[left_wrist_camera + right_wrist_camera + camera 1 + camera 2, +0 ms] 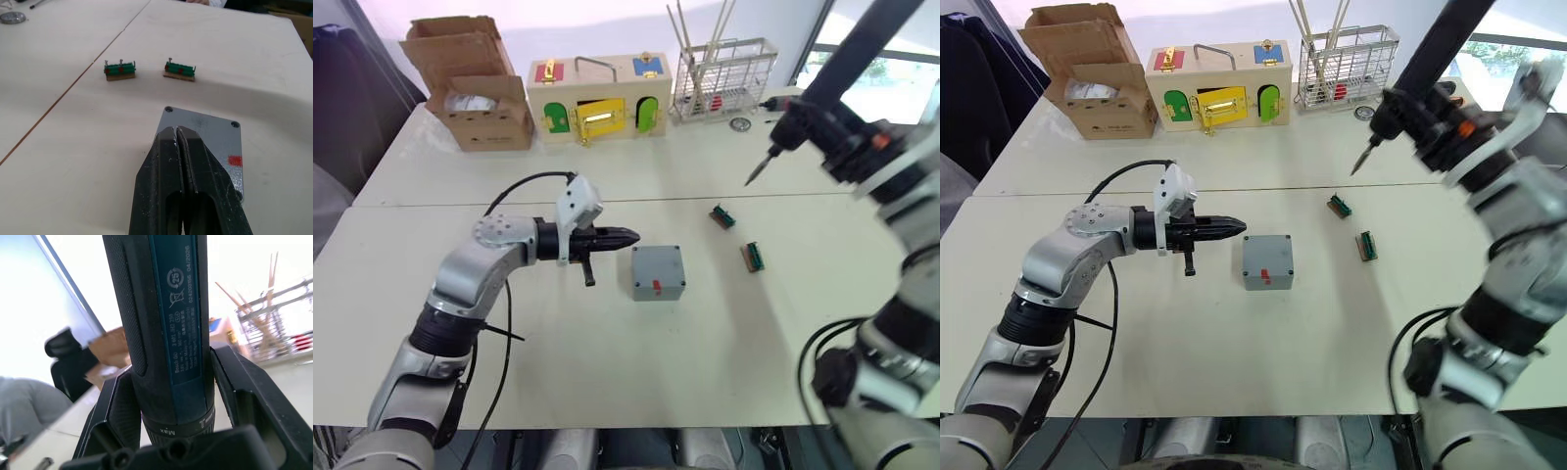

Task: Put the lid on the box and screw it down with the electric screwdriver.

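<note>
On the front half of the table [431,323] we find the box [658,272] with the lid [215,134] already seated on it, a red mark on its side. Just beside it, our left gripper [625,236] points at the box with its two fingers pressed together and holding nothing.

Our right gripper [171,396] is raised well above the table's right side, fingers clamped around the electric screwdriver [822,93]; the bit [759,166] points down and to the left, well apart from the lid.

Risks from here, as we judge them:
- The bit may miss a corner screw hole, because the tool hangs tilted.
- The box may slide or turn under the bit's push, since nothing holds it.
- The descending tool could knock the two small green parts [736,235] nearby.
</note>
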`<move>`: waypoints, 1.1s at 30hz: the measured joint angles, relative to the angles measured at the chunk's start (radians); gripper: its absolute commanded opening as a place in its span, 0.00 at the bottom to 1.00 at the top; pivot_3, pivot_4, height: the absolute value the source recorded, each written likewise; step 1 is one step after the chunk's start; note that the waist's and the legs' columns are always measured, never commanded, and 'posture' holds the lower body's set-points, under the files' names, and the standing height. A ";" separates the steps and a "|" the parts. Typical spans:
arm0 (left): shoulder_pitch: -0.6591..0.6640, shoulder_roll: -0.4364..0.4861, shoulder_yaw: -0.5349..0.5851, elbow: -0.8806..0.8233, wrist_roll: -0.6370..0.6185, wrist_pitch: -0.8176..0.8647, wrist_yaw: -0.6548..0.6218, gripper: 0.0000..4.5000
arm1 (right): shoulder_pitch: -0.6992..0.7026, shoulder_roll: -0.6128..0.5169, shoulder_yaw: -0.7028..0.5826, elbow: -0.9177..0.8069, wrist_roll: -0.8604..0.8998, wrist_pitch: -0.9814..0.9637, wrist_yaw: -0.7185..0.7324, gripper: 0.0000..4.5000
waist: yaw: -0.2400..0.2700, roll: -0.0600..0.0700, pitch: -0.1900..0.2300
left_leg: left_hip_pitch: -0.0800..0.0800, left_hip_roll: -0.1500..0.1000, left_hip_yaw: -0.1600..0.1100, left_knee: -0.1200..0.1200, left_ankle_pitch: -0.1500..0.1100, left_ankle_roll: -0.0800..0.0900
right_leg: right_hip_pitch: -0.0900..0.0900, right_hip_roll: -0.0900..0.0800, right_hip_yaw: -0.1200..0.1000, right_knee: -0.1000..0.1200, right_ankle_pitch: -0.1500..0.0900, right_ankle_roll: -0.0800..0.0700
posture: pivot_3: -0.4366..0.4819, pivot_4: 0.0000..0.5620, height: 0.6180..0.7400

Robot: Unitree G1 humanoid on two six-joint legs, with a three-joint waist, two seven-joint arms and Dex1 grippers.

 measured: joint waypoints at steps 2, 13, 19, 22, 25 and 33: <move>0.000 0.002 -0.019 0.000 0.005 0.004 -0.007 0.00 | 0.091 0.099 0.060 -0.066 0.001 -0.039 -0.070 0.42 | -0.006 0.000 0.000 | 0.000 0.000 0.001 0.000 0.000 0.000 | 0.000 0.000 0.001 0.000 0.000 0.000 | 0.48 0.27 0.92; -0.012 -0.049 -0.097 0.085 0.105 -0.070 -0.016 0.00 | 0.206 0.135 0.341 -0.088 -0.094 -0.278 -0.182 0.42 | -0.009 0.000 0.000 | 0.000 0.000 0.001 0.000 0.000 0.001 | -0.001 0.000 0.001 0.000 0.000 0.000 | 0.48 0.27 0.92; -0.012 -0.061 -0.127 0.105 0.156 -0.114 -0.027 0.00 | 0.231 0.085 0.351 -0.086 -0.074 -0.288 -0.183 0.42 | -0.008 0.000 0.000 | 0.000 0.000 0.001 0.000 0.000 0.001 | -0.001 0.001 0.001 0.000 0.000 0.000 | 0.48 0.27 0.92; -0.011 -0.069 -0.140 0.105 0.173 -0.140 -0.030 0.00 | 0.247 0.074 0.372 -0.086 -0.058 -0.282 -0.183 0.42 | -0.008 0.000 0.000 | 0.001 0.000 0.001 0.000 0.000 0.001 | -0.001 0.001 0.001 0.000 0.000 0.000 | 0.48 0.27 0.92; -0.006 -0.069 -0.142 0.105 0.176 -0.152 -0.033 0.00 | 0.254 0.065 0.391 -0.086 -0.044 -0.280 -0.185 0.42 | -0.007 0.000 0.000 | 0.001 0.000 0.001 0.000 -0.001 0.001 | 0.000 0.001 0.001 0.000 0.000 0.000 | 0.48 0.27 0.92; -0.004 -0.075 -0.143 0.105 0.195 -0.162 -0.042 0.00 | 0.284 0.020 0.399 -0.086 -0.027 -0.283 -0.191 0.42 | -0.006 0.000 0.000 | 0.004 0.000 0.001 0.000 -0.001 0.002 | 0.004 0.001 0.001 -0.001 0.000 0.000 | 0.48 0.27 0.92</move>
